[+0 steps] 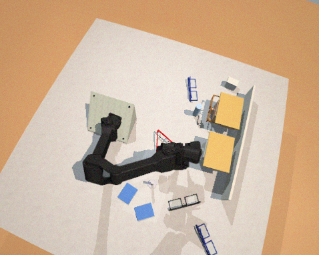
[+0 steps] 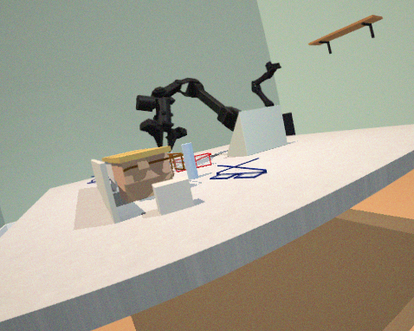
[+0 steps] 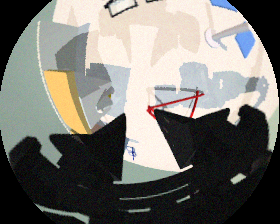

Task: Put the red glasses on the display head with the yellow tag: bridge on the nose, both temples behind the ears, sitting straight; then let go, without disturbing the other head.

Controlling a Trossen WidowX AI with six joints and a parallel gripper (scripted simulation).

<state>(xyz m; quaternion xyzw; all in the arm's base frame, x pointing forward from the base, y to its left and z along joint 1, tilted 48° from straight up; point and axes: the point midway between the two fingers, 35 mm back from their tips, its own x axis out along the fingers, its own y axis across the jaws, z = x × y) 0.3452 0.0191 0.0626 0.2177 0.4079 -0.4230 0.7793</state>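
Observation:
The red glasses (image 1: 165,136) (image 2: 209,159) (image 3: 175,101) stand on the table with their temples unfolded, partly covered by the arm in the top view. My gripper (image 2: 165,146) (image 3: 140,113) is part open and empty, pointing down above the table beside the glasses; its fingertips are hidden in the top view. The nearer display head (image 1: 219,152) (image 3: 65,100) has a yellow-orange top and bare front; a small yellow spot shows there in the wrist view, possibly its tag. The other head (image 1: 225,110) (image 2: 148,172) wears brown glasses (image 1: 211,109).
A pale panel (image 1: 241,143) stands behind the heads. A light blue cylinder (image 1: 197,109) (image 2: 189,159) and white block (image 1: 232,82) (image 2: 174,196) stand near the other head. Black glasses (image 1: 184,207), two blue pairs, blue pads (image 1: 127,193) (image 1: 144,211) and a small clear item (image 1: 152,183) lie around.

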